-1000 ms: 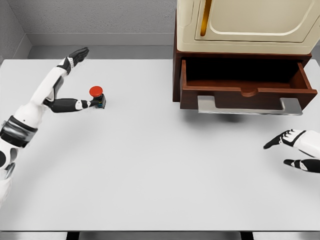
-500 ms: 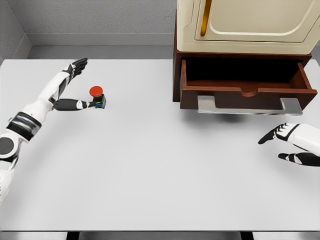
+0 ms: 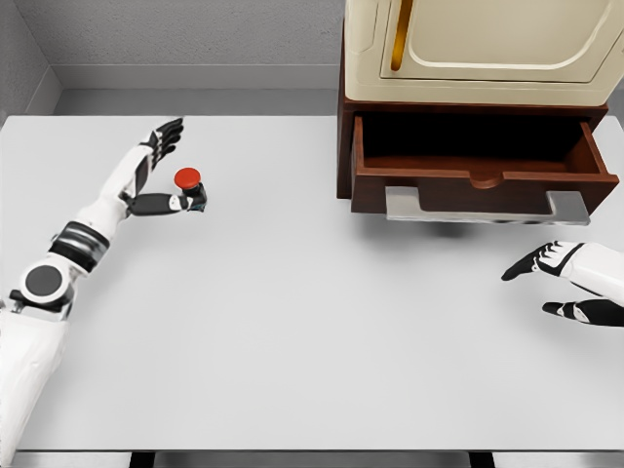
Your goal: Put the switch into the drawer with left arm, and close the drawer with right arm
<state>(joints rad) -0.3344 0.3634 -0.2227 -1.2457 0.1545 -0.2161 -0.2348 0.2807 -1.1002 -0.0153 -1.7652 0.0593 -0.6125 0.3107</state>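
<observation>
A small switch (image 3: 189,188) with a glossy red dome is flanked, maybe barely touched, by the spread-fingered left hand (image 3: 162,171); the right hand (image 3: 565,283) is held loosely uncurled below the pulled-out wooden drawer (image 3: 483,162).

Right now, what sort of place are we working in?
Probably a simulated tabletop test bench, not a real room: a plain white table, bare grey walls, and a brown cabinet with an open drawer. The switch sits by the left hand.
</observation>
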